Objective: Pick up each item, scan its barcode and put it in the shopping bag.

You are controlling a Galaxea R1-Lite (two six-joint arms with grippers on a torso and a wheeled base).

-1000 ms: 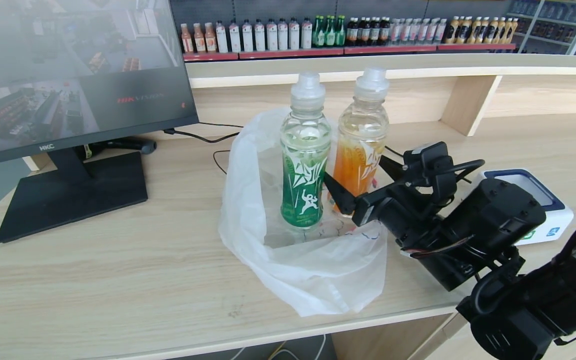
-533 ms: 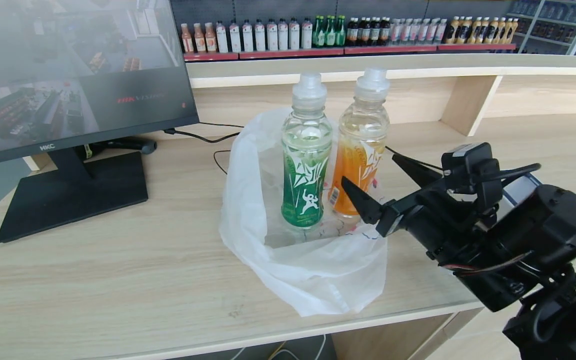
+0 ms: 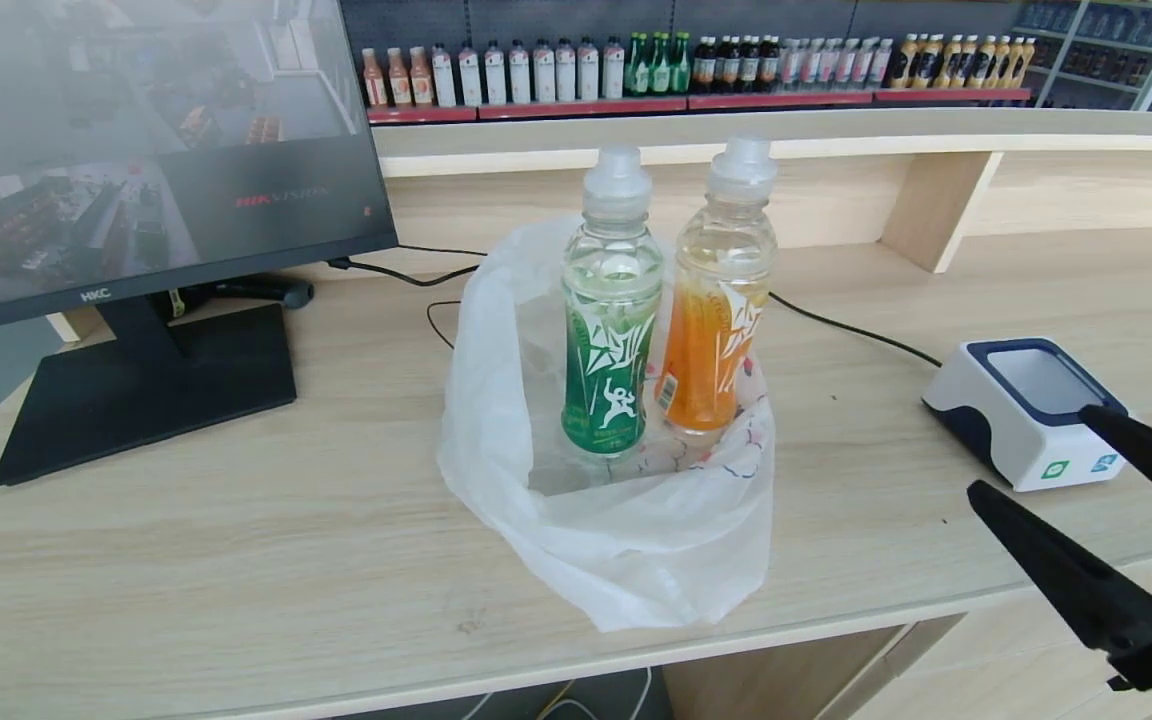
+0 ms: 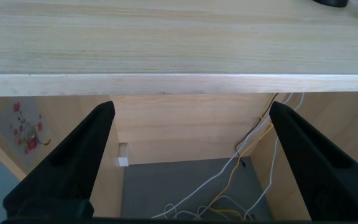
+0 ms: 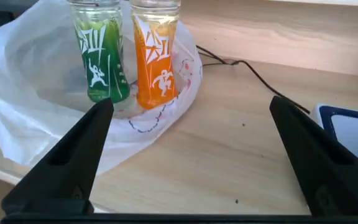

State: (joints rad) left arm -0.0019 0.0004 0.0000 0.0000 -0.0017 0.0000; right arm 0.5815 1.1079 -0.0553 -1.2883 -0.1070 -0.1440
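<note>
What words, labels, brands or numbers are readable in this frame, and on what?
Monitor: brand marks on bezel and screen, left unquoted.
Green bottle and orange bottle: label print too small to read.
Scanner: two small icons, no legible words.
Shelf bottles: labels too small.

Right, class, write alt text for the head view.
A green plastic bottle and an orange plastic bottle stand upright in a white plastic shopping bag on a wooden counter. The open right gripper hovers near a white scanner.
</note>
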